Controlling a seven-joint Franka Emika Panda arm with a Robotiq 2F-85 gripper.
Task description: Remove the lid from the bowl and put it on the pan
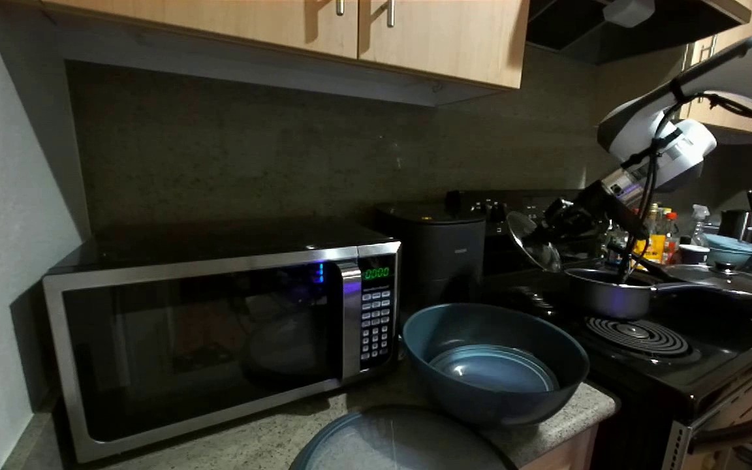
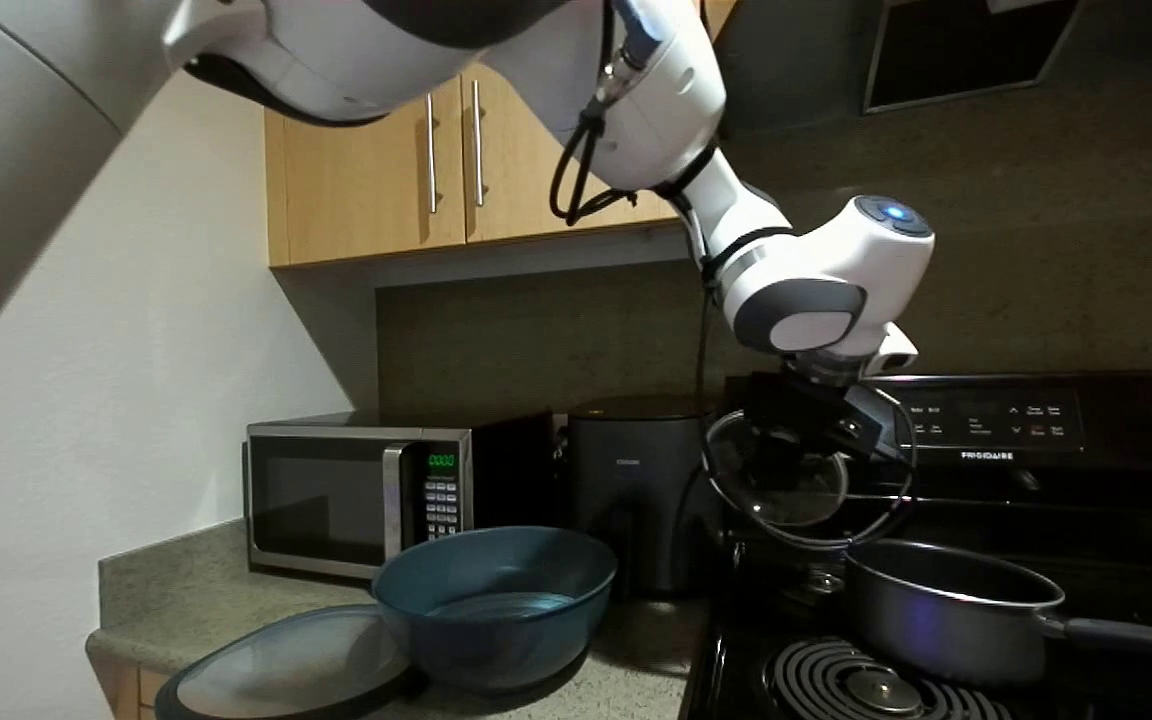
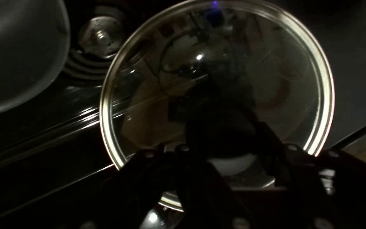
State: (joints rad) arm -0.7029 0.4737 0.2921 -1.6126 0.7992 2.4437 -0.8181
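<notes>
The round glass lid (image 3: 284, 79) with its metal rim hangs tilted in the air, my gripper (image 3: 230, 136) shut on its dark centre knob. In both exterior views it is above the back-left part of the stove, just left of the pan (image 2: 946, 630). That dark grey pan, with straight sides and a long handle, stands on the stove; its edge also shows at the upper left of the wrist view. On the counter sits the wide blue-grey bowl (image 1: 480, 398), uncovered. The dark fingers partly hide the knob.
A large blue-rimmed round cover (image 2: 296, 665) lies against the bowl on the counter. Behind are the microwave (image 1: 219, 352) and a black appliance (image 2: 636, 500). A coil burner (image 1: 637, 334) is beside the pan, and a lidded skillet (image 1: 735, 284) stands farther right.
</notes>
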